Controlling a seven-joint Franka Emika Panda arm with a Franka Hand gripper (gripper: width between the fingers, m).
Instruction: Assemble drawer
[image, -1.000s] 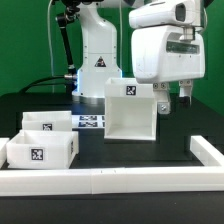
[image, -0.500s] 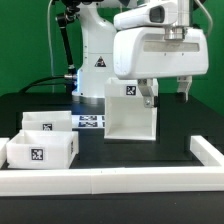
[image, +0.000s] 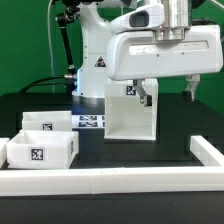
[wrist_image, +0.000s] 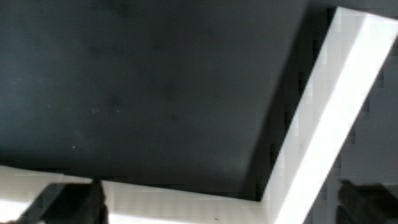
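Hanging over the table in front of the white box (image: 128, 120), the gripper (image: 169, 93) is open, its two dark fingers (image: 148, 95) set well apart and holding nothing. In the exterior view one finger shows in front of the box's upper edge, just beside its square tag. The other hangs past the box's side wall, on the exterior view's right. The wrist view looks down on a corner of the white frame on the table, between the two fingertips (wrist_image: 68, 203); neither touches it. Well away from the gripper, beyond the box's other side, a front tray (image: 40, 152) and a back tray (image: 50, 122) sit on the black table (image: 175, 150).
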